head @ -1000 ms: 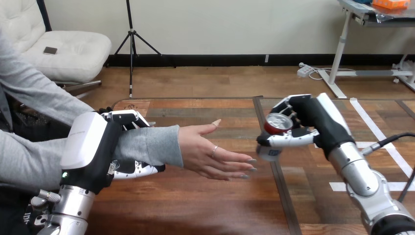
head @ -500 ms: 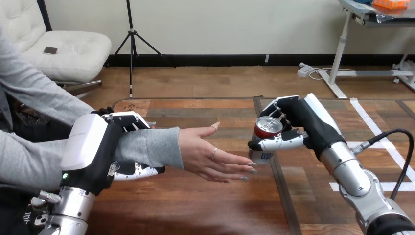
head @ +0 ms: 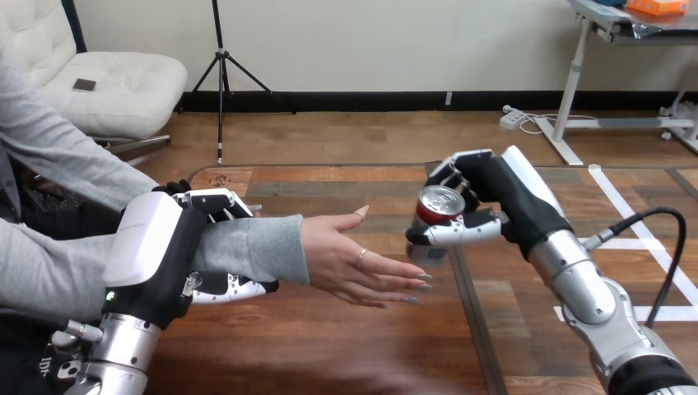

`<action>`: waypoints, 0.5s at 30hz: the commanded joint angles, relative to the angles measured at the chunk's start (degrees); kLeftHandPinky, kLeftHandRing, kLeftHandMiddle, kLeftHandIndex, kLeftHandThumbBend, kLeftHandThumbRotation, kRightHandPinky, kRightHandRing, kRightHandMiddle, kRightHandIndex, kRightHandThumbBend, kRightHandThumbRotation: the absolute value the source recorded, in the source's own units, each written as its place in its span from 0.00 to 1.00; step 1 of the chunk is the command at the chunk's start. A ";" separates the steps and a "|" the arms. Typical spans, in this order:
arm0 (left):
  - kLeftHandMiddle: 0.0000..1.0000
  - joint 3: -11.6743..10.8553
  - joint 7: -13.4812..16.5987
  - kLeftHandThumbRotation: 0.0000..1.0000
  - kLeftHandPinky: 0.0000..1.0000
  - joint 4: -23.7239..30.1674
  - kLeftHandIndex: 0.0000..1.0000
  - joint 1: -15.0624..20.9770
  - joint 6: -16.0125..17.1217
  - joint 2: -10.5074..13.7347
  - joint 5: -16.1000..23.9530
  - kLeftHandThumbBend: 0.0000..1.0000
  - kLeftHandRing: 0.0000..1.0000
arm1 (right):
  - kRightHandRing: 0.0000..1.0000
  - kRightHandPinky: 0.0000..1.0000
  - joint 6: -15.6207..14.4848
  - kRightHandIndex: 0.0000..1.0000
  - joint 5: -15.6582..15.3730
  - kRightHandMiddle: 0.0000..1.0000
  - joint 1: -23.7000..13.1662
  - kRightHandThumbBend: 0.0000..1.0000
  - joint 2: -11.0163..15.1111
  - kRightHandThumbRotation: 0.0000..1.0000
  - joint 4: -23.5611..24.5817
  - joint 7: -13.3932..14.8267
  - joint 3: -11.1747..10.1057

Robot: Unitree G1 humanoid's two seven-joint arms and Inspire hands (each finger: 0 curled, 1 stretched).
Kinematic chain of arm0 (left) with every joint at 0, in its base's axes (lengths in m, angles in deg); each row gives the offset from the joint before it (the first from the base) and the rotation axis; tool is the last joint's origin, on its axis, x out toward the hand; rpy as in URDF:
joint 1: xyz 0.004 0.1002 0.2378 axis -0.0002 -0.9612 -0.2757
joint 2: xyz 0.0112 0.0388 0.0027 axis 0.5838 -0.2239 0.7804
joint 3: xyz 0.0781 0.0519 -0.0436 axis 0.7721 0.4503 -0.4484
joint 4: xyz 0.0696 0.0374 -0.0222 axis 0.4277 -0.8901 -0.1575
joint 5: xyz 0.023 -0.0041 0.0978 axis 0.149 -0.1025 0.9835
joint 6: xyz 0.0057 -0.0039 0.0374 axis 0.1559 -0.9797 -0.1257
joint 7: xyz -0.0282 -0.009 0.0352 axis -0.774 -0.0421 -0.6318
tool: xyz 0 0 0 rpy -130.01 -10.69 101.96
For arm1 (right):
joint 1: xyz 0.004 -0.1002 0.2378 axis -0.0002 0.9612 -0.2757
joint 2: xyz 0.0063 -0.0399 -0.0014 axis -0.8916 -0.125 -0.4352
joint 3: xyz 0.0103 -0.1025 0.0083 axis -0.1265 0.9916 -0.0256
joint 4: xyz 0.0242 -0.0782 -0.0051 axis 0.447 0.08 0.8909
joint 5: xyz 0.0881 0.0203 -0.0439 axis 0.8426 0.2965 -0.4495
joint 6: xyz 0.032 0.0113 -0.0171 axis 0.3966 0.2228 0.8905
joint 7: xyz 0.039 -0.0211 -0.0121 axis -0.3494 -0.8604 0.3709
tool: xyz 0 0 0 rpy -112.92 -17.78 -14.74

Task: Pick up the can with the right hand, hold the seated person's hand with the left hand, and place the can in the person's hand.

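1. The person's hand (head: 354, 262) lies palm-down across the middle of the frame, fingertips pointing right. The palm is turned away from above, so the way down onto it is not open.
2. The can (head: 435, 216), gripped by the right hand (head: 502, 206), hangs just above and right of those fingertips. I cannot tell whether they touch.
3. At centre left, the left hand (head: 160, 255) wraps the person's forearm (head: 247, 247), closing off that side.
4. Open wood of the table (head: 329, 354) runs along the lower middle and above the palm, leaving room on both flanks.
5. The right arm (head: 593, 304) slants across the lower right, barring that corner.
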 commanded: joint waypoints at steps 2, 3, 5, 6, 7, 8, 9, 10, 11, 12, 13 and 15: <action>0.34 -0.16 0.97 0.00 0.22 0.76 0.39 5.56 1.32 -1.14 -1.90 0.86 0.26 | 0.31 0.28 2.40 0.43 1.38 0.40 -6.35 0.82 -1.16 0.00 4.28 0.01 -0.44; 0.34 -0.17 0.83 0.00 0.22 0.89 0.39 5.51 1.06 -1.19 -1.92 0.86 0.26 | 0.31 0.27 2.46 0.43 1.47 0.40 -6.37 0.82 -1.27 0.00 4.41 -0.11 -0.48; 0.34 -0.18 0.60 0.00 0.22 1.07 0.39 5.45 0.73 -1.29 -2.00 0.86 0.26 | 0.30 0.26 2.53 0.43 1.73 0.40 -6.45 0.82 -1.53 0.00 4.66 -0.50 -0.55; 0.34 -0.18 0.53 0.00 0.22 1.10 0.39 5.44 0.67 -1.33 -2.04 0.86 0.26 | 0.30 0.26 2.52 0.43 1.85 0.40 -6.48 0.82 -1.63 0.00 4.77 -0.70 -0.58; 0.34 -0.19 0.48 0.00 0.22 1.12 0.39 5.44 0.63 -1.36 -2.07 0.86 0.26 | 0.30 0.26 2.51 0.43 1.93 0.40 -6.50 0.82 -1.71 0.00 4.86 -0.85 -0.60; 0.34 -0.14 0.47 0.00 0.22 1.09 0.39 5.47 0.67 -1.33 -1.98 0.85 0.26 | 0.30 0.26 2.42 0.43 1.99 0.40 -6.54 0.82 -1.86 0.00 5.08 -1.02 -0.56; 0.34 -0.11 0.48 0.00 0.22 1.05 0.39 5.49 0.72 -1.30 -1.90 0.85 0.26 | 0.30 0.26 2.35 0.43 2.00 0.40 -6.56 0.82 -1.96 0.00 5.24 -1.11 -0.54; 0.34 -0.09 0.48 0.00 0.22 1.04 0.39 5.50 0.74 -1.28 -1.85 0.85 0.26 | 0.30 0.26 2.29 0.43 2.02 0.41 -6.56 0.82 -2.02 0.00 5.37 -1.20 -0.54; 0.34 -0.08 0.29 0.00 0.22 1.16 0.39 5.45 0.59 -1.28 -1.87 0.85 0.26 | 0.30 0.26 2.26 0.43 2.26 0.41 -6.60 0.82 -2.23 0.00 5.55 -1.55 -0.58; 0.34 -0.08 0.14 0.00 0.22 1.26 0.40 5.41 0.47 -1.29 -1.91 0.85 0.26 | 0.30 0.26 2.23 0.43 2.43 0.41 -6.62 0.82 -2.38 0.00 5.68 -1.80 -0.63; 0.34 -0.08 0.04 0.00 0.22 1.33 0.40 5.38 0.38 -1.30 -1.93 0.85 0.26 | 0.31 0.26 2.20 0.43 2.55 0.41 -6.62 0.81 -2.47 0.00 5.79 -1.99 -0.68; 0.34 -0.19 -0.07 0.00 0.22 1.65 0.40 5.21 -0.12 -1.57 -2.06 0.85 0.26 | 0.31 0.26 2.36 0.43 2.76 0.41 -6.69 0.81 -2.76 0.00 6.09 -2.42 -0.65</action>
